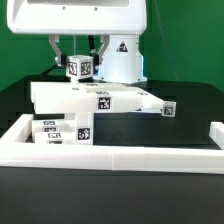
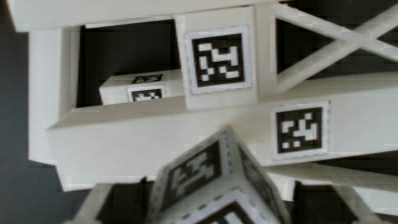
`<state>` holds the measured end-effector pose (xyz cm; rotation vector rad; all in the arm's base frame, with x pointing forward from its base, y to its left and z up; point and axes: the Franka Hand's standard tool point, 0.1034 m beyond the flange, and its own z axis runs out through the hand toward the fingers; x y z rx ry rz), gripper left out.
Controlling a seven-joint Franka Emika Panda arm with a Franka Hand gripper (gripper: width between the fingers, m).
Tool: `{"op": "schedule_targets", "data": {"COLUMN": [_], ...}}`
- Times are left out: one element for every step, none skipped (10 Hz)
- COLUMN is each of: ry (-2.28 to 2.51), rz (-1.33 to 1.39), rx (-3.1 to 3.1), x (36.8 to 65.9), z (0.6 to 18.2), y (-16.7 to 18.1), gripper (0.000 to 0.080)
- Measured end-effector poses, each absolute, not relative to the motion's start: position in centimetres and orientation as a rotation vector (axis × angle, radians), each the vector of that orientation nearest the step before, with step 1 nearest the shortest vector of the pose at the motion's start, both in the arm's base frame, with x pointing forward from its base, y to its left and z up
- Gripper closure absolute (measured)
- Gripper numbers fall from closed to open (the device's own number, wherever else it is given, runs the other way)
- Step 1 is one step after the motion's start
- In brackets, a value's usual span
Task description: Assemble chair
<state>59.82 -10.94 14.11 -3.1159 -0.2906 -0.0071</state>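
My gripper (image 1: 79, 60) hangs under the white arm at the back left, shut on a white square chair nut (image 1: 79, 68) with tag markers, held above the rest of the chair. In the wrist view the nut (image 2: 222, 178) fills the gap between my jaws (image 2: 222, 205). Below it lies the partly joined chair: an open frame of bars with a bar end (image 1: 168, 108) sticking out toward the exterior view's right. Its open frame with tags (image 2: 299, 130) shows in the wrist view. More tagged chair parts (image 1: 60, 130) sit at the front left.
A long low white border wall (image 1: 120, 156) runs along the front and up both sides of the black table. The robot's white base (image 1: 120, 55) stands behind the chair parts.
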Motion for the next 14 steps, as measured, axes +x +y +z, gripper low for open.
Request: {"op": "schedule_targets", "data": {"ry": [-0.293, -0.292, -0.290, -0.292, -0.292, -0.292, -0.293, -0.293, -0.293, -0.292, -0.291, -0.291, -0.286, -0.261], "rz": [-0.003, 0.002, 0.006, 0.004, 0.005, 0.003, -0.002, -0.007, -0.011, -0.013, -0.018, -0.025, -0.027, -0.025], "rx": [-3.116, -3.116, -3.116, -3.117, -3.119, -3.123, -3.125, -3.127, -3.129, -3.130, -3.132, -3.135, -3.136, -3.138], "x": [59.81, 59.75, 59.72, 59.75, 59.73, 59.76, 59.83, 59.90, 59.94, 59.97, 60.01, 60.08, 60.11, 60.11], "z": [13.93, 13.72, 13.57, 13.44, 13.21, 13.03, 13.01, 13.02, 13.02, 13.03, 13.03, 13.03, 13.04, 13.05], "y": [-10.78, -10.73, -10.63, -10.53, -10.58, -10.65, -10.69, -10.73, -10.78, -10.83, -10.89, -10.93, -10.86, -10.66], "gripper": [0.0407, 0.0407, 0.0407, 0.0407, 0.0407, 0.0407, 0.0407, 0.0407, 0.0407, 0.0407, 0.0407, 0.0407, 0.0407, 0.0407]}}
